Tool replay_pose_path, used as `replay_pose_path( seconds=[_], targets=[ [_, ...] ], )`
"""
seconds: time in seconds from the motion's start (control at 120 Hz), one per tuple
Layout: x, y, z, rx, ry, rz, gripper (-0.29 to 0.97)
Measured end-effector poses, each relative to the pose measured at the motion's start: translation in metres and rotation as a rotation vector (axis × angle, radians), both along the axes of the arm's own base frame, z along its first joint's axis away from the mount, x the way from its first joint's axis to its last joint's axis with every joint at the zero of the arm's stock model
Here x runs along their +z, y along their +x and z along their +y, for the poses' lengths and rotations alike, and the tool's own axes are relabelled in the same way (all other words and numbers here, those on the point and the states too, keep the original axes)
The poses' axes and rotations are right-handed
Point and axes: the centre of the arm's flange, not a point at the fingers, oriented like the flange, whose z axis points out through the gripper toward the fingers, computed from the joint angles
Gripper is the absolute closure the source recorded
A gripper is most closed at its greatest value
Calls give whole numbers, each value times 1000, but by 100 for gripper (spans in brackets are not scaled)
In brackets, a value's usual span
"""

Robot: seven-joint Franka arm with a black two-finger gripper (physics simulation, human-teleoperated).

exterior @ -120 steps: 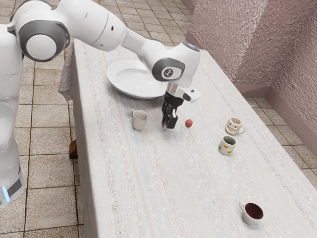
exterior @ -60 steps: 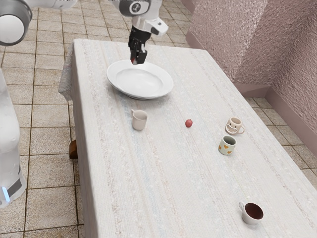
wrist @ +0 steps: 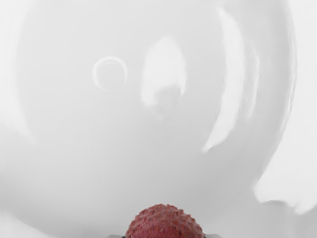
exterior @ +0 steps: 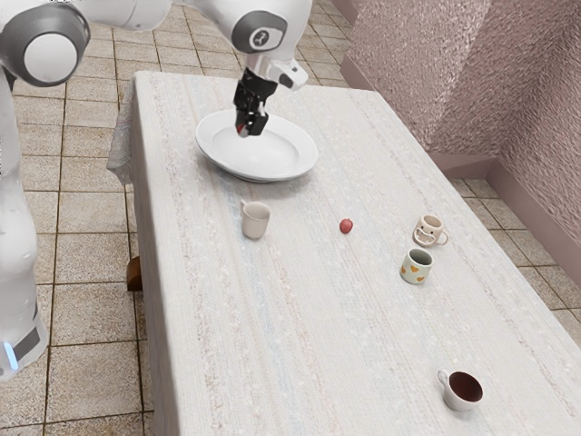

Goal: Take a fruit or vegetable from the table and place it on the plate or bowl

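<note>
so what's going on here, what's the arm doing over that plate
The white robot arm's black two-finger gripper hangs low over the white round plate, shut on a small red bumpy lychee. The fruit is not yet released; whether it touches the plate is hard to tell. A second small red fruit lies on the pale tablecloth, between a plain beige cup and a cream mug.

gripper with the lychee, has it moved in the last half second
Yes. The gripper, shut on the lychee, has dropped closer to the plate.
</note>
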Motion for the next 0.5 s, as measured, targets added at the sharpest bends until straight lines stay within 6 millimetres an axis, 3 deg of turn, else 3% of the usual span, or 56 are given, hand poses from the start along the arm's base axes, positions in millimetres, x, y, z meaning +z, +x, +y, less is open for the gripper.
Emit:
replay_pose_path(
  seconds=[0.2,0.342,0.425,0.5],
  targets=[
    [-20,14,29,17,5,0,54],
    [-33,24,26,-6,1,1,55],
    [-35,30,18,-27,0,-4,31],
    [-34,32,15,-38,1,-10,18]
  ],
)
